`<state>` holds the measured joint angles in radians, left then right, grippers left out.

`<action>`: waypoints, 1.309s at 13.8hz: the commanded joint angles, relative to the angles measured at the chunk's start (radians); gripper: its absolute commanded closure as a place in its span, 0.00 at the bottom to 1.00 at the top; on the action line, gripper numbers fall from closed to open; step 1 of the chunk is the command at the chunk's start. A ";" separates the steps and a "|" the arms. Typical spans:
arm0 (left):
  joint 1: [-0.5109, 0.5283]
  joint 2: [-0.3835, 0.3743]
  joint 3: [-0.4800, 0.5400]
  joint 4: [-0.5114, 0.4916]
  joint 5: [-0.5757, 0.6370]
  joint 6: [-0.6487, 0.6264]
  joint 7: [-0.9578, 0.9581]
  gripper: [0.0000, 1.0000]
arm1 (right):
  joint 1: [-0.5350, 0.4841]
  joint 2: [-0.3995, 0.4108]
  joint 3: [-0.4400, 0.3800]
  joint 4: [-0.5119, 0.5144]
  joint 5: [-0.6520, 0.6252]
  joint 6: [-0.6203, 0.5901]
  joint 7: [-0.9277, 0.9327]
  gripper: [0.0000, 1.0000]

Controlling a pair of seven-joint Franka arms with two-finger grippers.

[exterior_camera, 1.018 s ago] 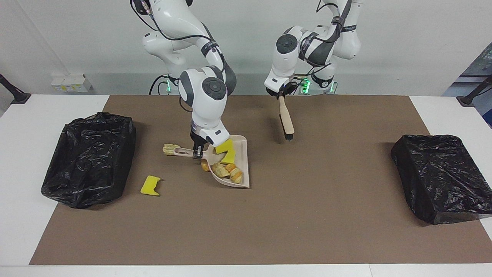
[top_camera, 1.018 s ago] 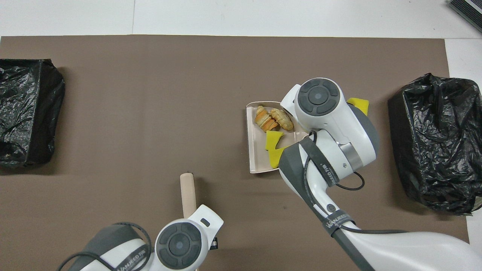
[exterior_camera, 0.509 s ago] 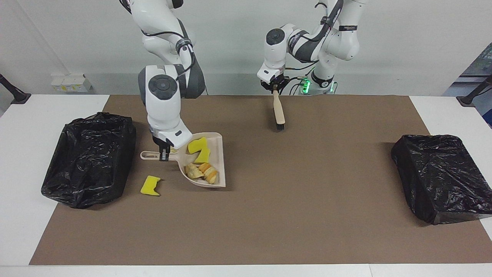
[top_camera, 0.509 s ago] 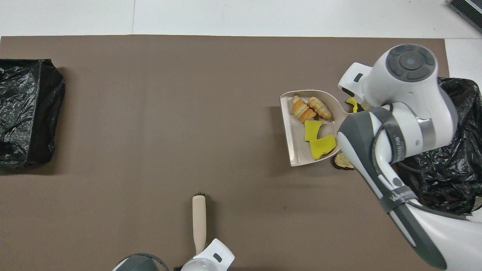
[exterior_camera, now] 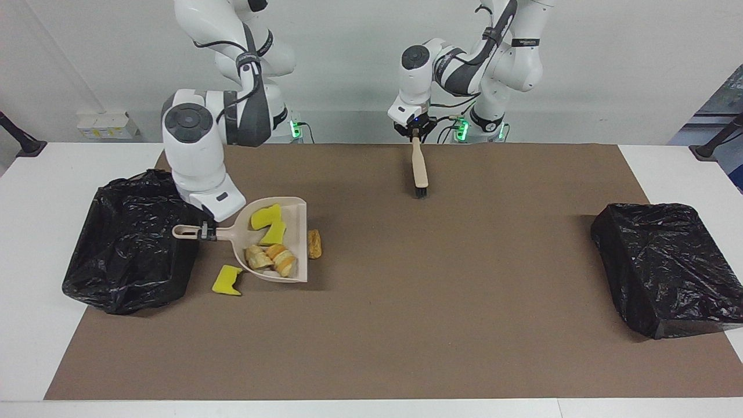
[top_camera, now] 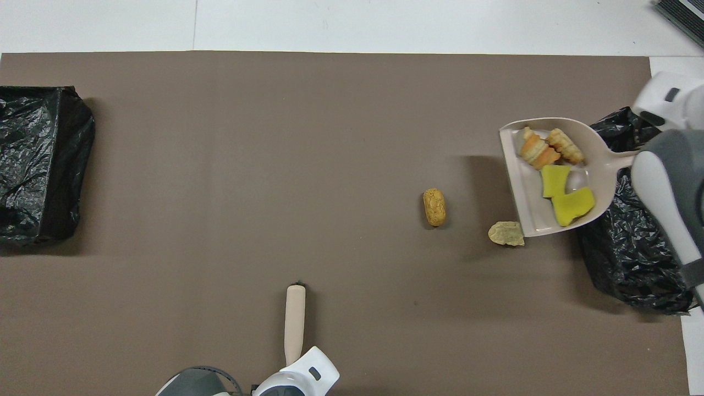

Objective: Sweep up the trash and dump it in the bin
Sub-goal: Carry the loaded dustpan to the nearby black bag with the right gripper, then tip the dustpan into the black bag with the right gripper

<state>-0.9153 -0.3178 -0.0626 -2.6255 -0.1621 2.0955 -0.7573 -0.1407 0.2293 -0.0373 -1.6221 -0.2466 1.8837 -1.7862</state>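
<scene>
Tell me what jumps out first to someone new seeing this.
The loaded dustpan, carried by the right hand beside the black-lined bin at the right arm's end. One yellow sponge chunk and a brown bread piece lie on the mat. The left hand holds the brush.

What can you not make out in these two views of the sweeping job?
- Overhead view: the loose yellow sponge scrap is covered by the raised dustpan.
- Facing view: the tan bread scrap is hidden by that same dustpan.
- Overhead view: the jaws of the left gripper on the hand brush are covered by its own wrist and cut off by the bottom edge.
</scene>
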 commanded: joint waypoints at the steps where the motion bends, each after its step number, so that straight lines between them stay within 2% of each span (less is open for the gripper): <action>1: 0.035 -0.001 -0.002 -0.017 -0.045 0.020 0.027 1.00 | -0.112 -0.007 0.010 0.043 0.000 -0.002 -0.126 1.00; 2: 0.045 0.000 -0.002 -0.016 -0.046 0.018 0.027 1.00 | -0.147 -0.007 0.008 0.047 -0.023 0.000 -0.157 1.00; 3: 0.053 0.005 0.000 -0.013 -0.046 0.014 0.029 0.93 | -0.181 -0.007 0.010 0.059 -0.069 0.002 -0.176 1.00; 4: 0.059 0.017 0.000 -0.004 -0.046 0.009 0.039 0.77 | -0.206 -0.007 0.011 0.067 -0.130 0.002 -0.186 1.00; 5: 0.062 0.034 0.001 0.018 -0.046 0.012 0.044 0.50 | -0.212 -0.005 0.011 0.070 -0.199 0.014 -0.185 1.00; 6: 0.070 0.071 0.006 0.059 -0.043 0.006 0.053 0.08 | -0.214 -0.005 0.011 0.070 -0.261 0.053 -0.177 1.00; 7: 0.114 0.101 0.007 0.108 -0.036 0.003 0.079 0.00 | -0.212 -0.007 0.010 0.070 -0.314 0.093 -0.170 1.00; 8: 0.171 0.114 0.007 0.160 -0.033 -0.005 0.137 0.00 | -0.209 -0.008 0.010 0.062 -0.360 0.100 -0.148 1.00; 10: 0.295 0.120 0.007 0.272 -0.019 -0.102 0.260 0.00 | -0.166 -0.024 0.011 0.036 -0.468 0.092 -0.058 1.00; 12: 0.386 0.118 0.007 0.359 0.079 -0.155 0.344 0.00 | -0.082 -0.060 0.011 -0.019 -0.621 0.059 0.061 1.00; 16: 0.588 0.160 0.009 0.533 0.136 -0.205 0.579 0.00 | -0.066 -0.087 0.011 -0.055 -0.735 0.031 0.224 1.00; 18: 0.648 0.192 0.009 0.648 0.162 -0.276 0.663 0.00 | -0.065 -0.105 0.014 -0.061 -0.798 0.002 0.302 1.00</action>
<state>-0.3185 -0.1857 -0.0390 -2.1078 -0.0316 1.9037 -0.1595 -0.1941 0.1712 -0.0311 -1.6397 -0.9794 1.8994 -1.5546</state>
